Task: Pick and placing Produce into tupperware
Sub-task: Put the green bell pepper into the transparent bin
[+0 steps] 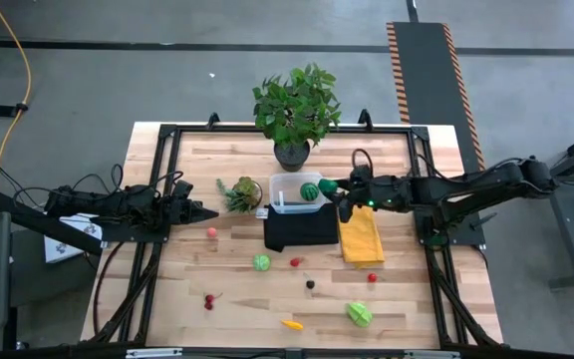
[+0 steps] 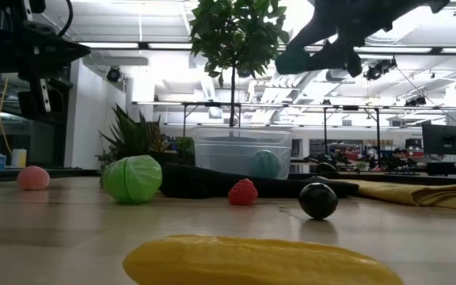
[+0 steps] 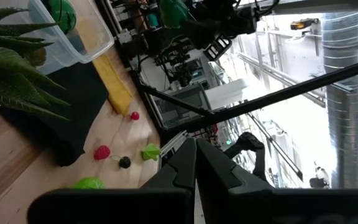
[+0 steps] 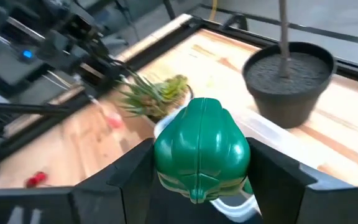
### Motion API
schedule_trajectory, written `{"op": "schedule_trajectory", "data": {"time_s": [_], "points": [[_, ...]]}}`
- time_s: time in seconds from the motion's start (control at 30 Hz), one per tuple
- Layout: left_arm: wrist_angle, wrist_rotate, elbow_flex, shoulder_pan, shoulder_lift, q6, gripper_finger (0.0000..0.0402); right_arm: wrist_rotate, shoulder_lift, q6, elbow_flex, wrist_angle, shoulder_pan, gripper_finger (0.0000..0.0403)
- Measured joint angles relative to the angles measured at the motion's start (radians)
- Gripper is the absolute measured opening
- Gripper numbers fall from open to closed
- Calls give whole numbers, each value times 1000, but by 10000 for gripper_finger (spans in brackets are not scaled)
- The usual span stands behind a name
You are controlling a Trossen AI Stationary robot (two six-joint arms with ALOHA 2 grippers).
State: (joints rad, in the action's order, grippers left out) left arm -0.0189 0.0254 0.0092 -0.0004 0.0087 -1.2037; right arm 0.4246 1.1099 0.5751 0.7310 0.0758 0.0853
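Observation:
The clear tupperware (image 1: 289, 185) stands on the black cloth (image 1: 300, 227) with a dark green striped ball (image 1: 310, 190) inside; in the low view the tupperware (image 2: 242, 150) shows behind the produce. My right gripper (image 1: 337, 189) hangs by the box's right edge, shut on a green pepper-like toy (image 4: 202, 149). Loose produce lies on the table: a pink ball (image 1: 211, 232), a green cabbage (image 1: 261, 262), a red berry (image 1: 296, 262), a dark berry (image 1: 310, 284), cherries (image 1: 209, 300), a yellow piece (image 1: 291, 323) and a leafy piece (image 1: 359, 314). My left gripper (image 1: 205, 212) waits shut at the left. My right gripper pinches the green toy by its two opposite sides (image 4: 166, 155) between its two fingers (image 4: 278, 180). The fingers come from the table's right, slanting somewhat downward. The toy is lifted clear of the table and hangs in the air (image 2: 291, 59) above the tupperware's height.
A big potted plant (image 1: 294, 110) stands behind the box and a small spiky plant (image 1: 240, 192) to its left. A yellow cloth (image 1: 361, 237) lies right of the black cloth. Bare wood lies between the loose pieces toward the near edge.

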Motion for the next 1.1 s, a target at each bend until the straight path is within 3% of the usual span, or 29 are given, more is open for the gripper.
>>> {"op": "schedule_trajectory", "data": {"time_s": [0.57,1.1], "points": [[0,-2,0,0,0,21,1,124,353,-7,295,271,0,212],[6,-34,0,0,0,47,1,126,541,3,388,258,-19,212]]}}
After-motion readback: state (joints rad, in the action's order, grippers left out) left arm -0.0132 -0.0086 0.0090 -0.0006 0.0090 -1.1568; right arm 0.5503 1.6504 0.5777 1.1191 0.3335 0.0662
